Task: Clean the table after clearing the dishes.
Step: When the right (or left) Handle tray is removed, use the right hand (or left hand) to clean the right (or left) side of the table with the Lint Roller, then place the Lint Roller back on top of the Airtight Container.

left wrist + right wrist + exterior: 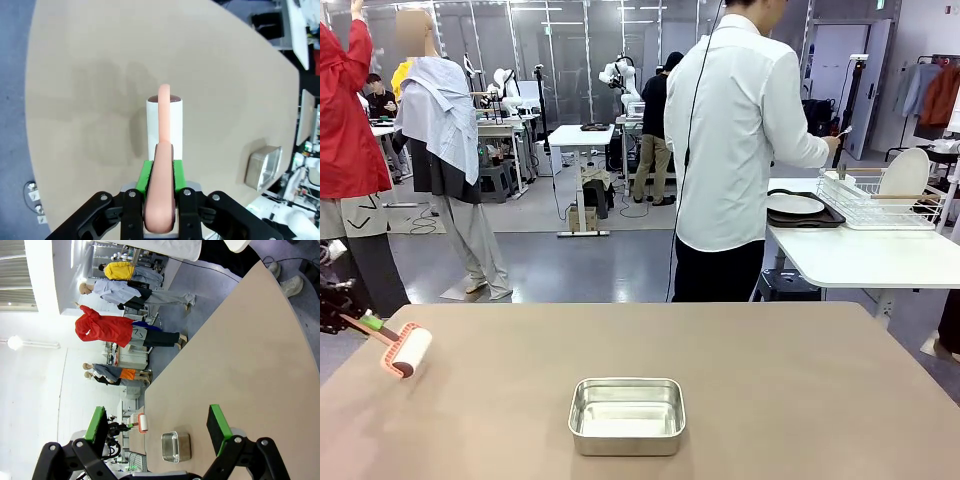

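Observation:
The taupe table (770, 380) spreads across the front view. At its left edge my left gripper (368, 322) is shut on the salmon-pink handle of a white lint roller (410, 352), whose roll rests on or just above the tabletop. The left wrist view shows the green pads (146, 176) clamped on that handle (161, 195), with the roll (165, 125) pointing away. My right gripper (157, 425) stands open, well above the table (240, 365), with nothing between its pads. The dishes are off the table: one white plate (796, 204) lies on a dark tray (820, 220), and another (905, 172) stands in a wire rack.
A small steel pan (626, 415) sits near the table's front centre, also visible as the pan (263, 166) and the pan (176, 446). A person in a white shirt (730, 150) stands at the far edge, turned to a white side table (860, 260) holding the rack.

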